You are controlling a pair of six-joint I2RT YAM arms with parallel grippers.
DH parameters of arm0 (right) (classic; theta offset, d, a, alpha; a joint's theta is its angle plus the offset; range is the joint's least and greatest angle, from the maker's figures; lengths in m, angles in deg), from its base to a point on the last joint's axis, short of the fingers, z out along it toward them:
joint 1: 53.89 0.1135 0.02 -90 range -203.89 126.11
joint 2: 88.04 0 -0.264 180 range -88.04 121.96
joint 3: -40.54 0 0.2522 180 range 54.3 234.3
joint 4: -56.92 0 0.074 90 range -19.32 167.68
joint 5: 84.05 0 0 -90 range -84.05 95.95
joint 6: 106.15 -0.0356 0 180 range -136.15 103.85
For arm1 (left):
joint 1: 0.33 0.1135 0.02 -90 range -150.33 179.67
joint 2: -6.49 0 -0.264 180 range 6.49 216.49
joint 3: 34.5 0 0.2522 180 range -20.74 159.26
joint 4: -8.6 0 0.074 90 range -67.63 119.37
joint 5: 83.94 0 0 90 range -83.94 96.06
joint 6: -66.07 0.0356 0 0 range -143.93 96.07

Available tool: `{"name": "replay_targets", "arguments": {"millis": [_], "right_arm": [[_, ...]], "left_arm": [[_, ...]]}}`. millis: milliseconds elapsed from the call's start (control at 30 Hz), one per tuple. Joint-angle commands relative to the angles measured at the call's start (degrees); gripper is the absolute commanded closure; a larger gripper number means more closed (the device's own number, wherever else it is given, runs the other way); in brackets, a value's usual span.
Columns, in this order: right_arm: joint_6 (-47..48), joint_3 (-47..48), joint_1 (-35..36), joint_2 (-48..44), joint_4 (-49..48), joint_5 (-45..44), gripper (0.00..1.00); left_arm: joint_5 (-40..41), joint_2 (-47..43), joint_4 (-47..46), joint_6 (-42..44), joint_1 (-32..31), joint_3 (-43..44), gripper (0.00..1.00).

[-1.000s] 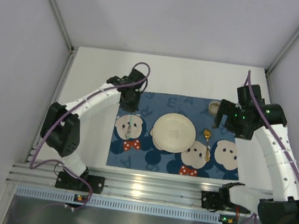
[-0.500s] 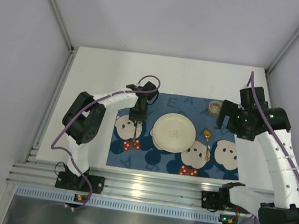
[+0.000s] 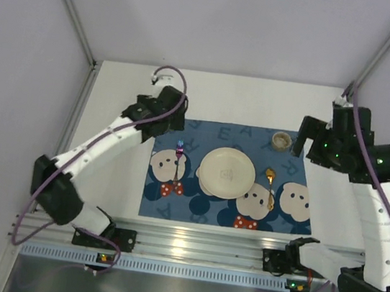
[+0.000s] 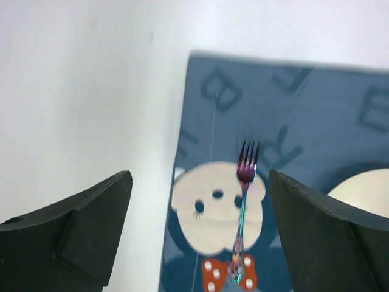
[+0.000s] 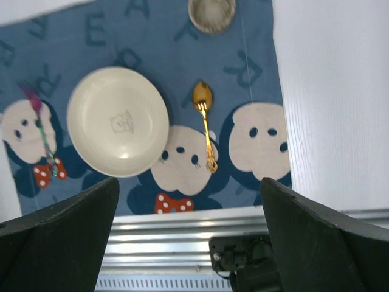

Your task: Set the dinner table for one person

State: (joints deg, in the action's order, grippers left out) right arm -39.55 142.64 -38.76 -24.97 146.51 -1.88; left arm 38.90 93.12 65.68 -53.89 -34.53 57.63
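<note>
The white dinner table (image 3: 121,99) carries a blue bear-print placemat (image 3: 218,136). A cream plate (image 3: 227,173) sits at the mat's middle. Left of it lies an iridescent fork (image 3: 178,159), tines pointing away, and right of it a gold spoon (image 3: 270,186). A small round cup (image 3: 281,140) stands at the mat's far right corner. My left gripper (image 3: 168,122) hovers open over the mat's far left corner. In the left wrist view the fork (image 4: 243,207) lies free on a bear face between the wide-apart fingers (image 4: 79,231). My right gripper (image 3: 308,146) hangs open and empty beside the cup.
A ribbed aluminium rail (image 3: 195,248) with both arm bases runs along the near table edge. Grey walls enclose the table on the left, back and right. In the right wrist view the plate (image 5: 117,121), spoon (image 5: 205,125) and cup (image 5: 211,13) lie far below.
The left gripper opened and let go of the fork, which now lies on the mat, then drew back toward the far left. The right arm lifted slightly, still open.
</note>
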Motion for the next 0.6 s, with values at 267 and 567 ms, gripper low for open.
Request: {"name": "replay_targets", "arguments": {"millis": [267,567], "right_arm": [[4.07,-7.72,2.44,-24.9,-21.24,4.24,0.0],[0.28,-10.55,2.7,-28.7,-19.32,11.78,0.0]], "left_arm": [[11.52,-43.91,-75.79,35.68,2.8,-63.69,0.01],[0.22,-43.84,-80.21,21.62,20.72,-74.93,0.02]]}}
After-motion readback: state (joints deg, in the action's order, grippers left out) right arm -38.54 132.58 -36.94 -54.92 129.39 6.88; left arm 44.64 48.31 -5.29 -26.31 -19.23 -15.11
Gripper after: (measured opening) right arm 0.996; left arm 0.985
